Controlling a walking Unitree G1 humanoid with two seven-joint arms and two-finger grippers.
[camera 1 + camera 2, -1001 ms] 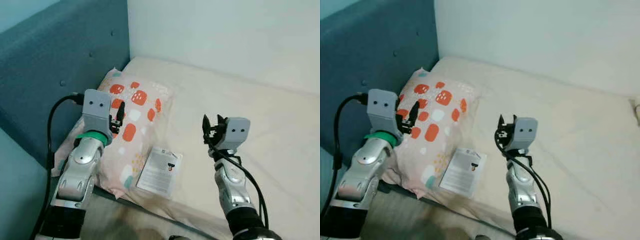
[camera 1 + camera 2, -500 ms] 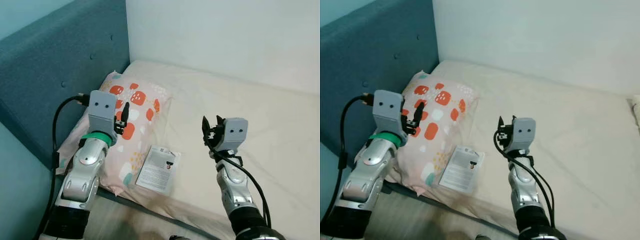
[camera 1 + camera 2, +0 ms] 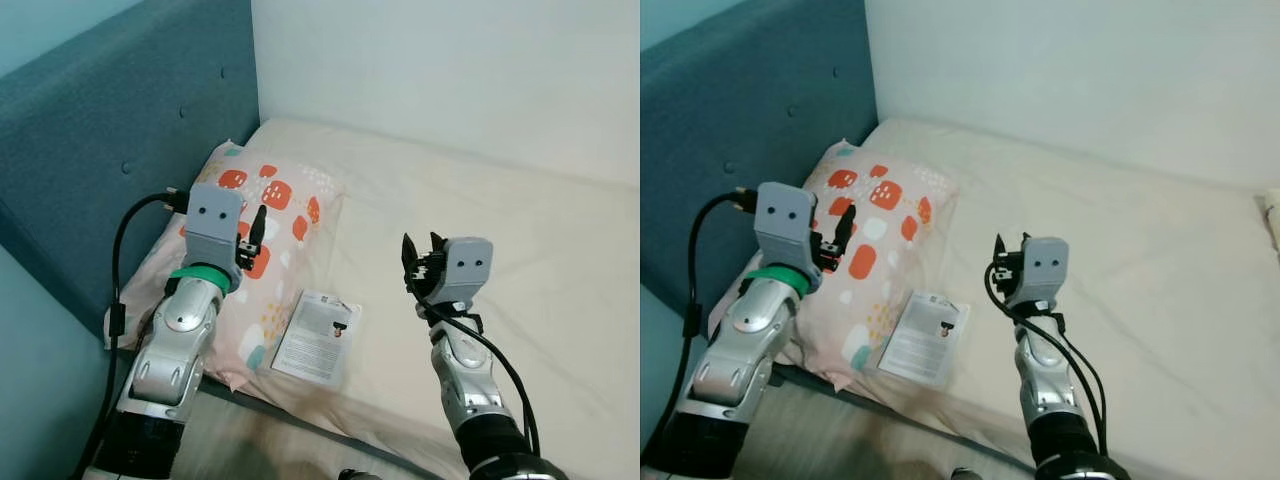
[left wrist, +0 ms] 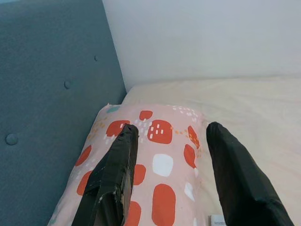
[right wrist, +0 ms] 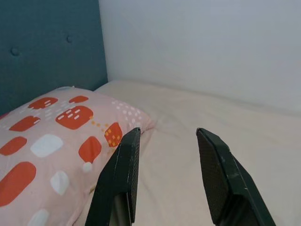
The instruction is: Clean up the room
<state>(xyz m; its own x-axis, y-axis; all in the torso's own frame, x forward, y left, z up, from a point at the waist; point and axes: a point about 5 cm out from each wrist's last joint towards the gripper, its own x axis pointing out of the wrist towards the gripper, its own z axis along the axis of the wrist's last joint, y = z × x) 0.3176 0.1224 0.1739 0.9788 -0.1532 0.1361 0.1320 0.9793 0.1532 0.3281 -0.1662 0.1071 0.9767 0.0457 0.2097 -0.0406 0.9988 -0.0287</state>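
- A pink pillow (image 3: 270,250) printed with red, white and teal blotches lies at the head of the bed, in the corner where the blue tufted headboard (image 3: 110,130) meets the white wall (image 3: 450,70)
- The pillow rests on a cream mattress (image 3: 480,220); the sheet shows shallow creases and runs off toward the robot's right
- A white leaflet (image 3: 318,337) with small dark print and a little picture lies flat at the pillow's near lower corner, its left edge partly on the pillow, the rest on the sheet close to the bed's near edge
- The left gripper (image 4: 169,141) is held in the air above the pillow's near-left part, its two black fingers (image 4: 117,165) spread wide with nothing between them; its wrist view looks along them over the pillow toward the headboard corner
- A black cable (image 3: 118,270) loops from the left wrist housing down beside the silver forearm
- The right gripper (image 5: 167,141) is raised over the bare sheet, well to the right of the leaflet and apart from the pillow; its fingers (image 5: 214,174) stand apart and hold nothing
- In the right wrist view the pillow's far right corner lies beyond the finger on the headboard side, with plain sheet ahead
- Neither gripper touches the pillow, the leaflet or the mattress
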